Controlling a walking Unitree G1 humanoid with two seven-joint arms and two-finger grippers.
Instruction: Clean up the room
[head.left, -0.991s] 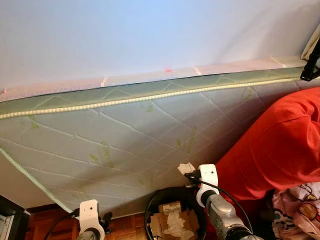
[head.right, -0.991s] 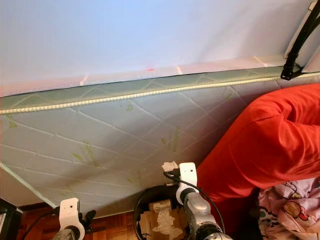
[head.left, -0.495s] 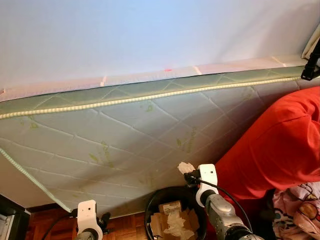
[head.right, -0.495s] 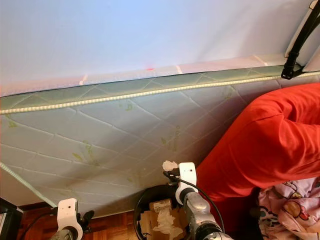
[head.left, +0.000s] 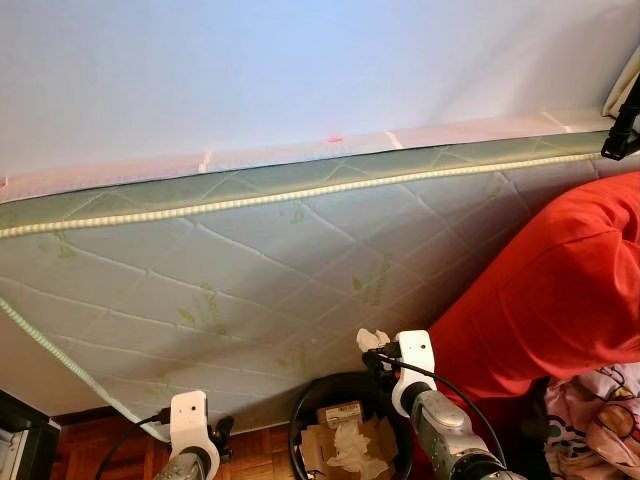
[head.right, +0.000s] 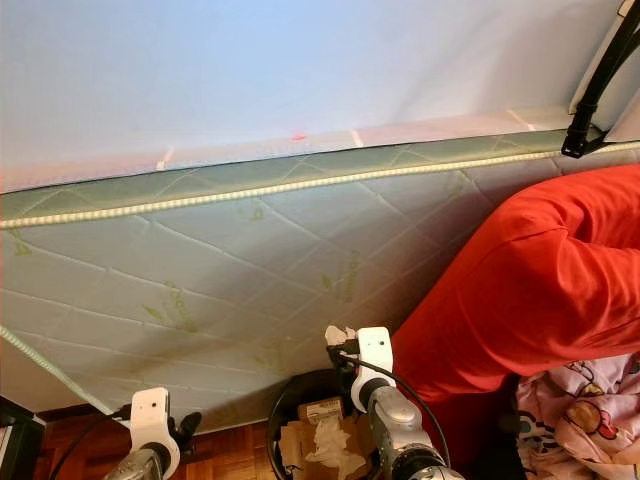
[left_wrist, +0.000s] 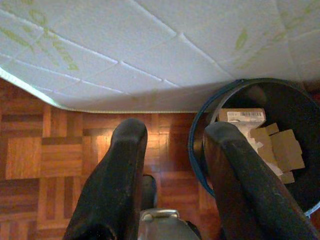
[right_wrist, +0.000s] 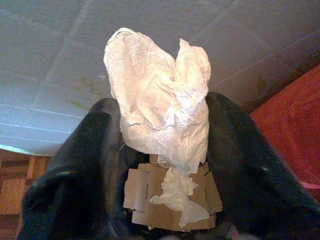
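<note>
My right gripper (right_wrist: 160, 130) is shut on a crumpled white tissue (right_wrist: 160, 107), held over a round black bin (head.left: 305, 425) that holds cardboard scraps (right_wrist: 150, 202) and another tissue (right_wrist: 177, 192). In the head views the tissue (head.left: 372, 338) sticks up from the right gripper (head.left: 378, 352), just above the bin's far rim. My left gripper (left_wrist: 172, 150) stands open with nothing between its fingers, low over the parquet floor (left_wrist: 60, 155), beside the bin (left_wrist: 200, 150).
A quilted mattress side (head.left: 250, 270) with a pale blue sheet (head.left: 300, 70) rises right behind the bin. A red blanket (head.left: 560, 290) hangs down on the right, with patterned pink fabric (head.left: 600, 410) below it. A dark object (head.left: 20, 430) stands at far left.
The right gripper has sunk slightly toward the bin with the tissue. The left gripper has shifted a little to the right, closer to the bin.
</note>
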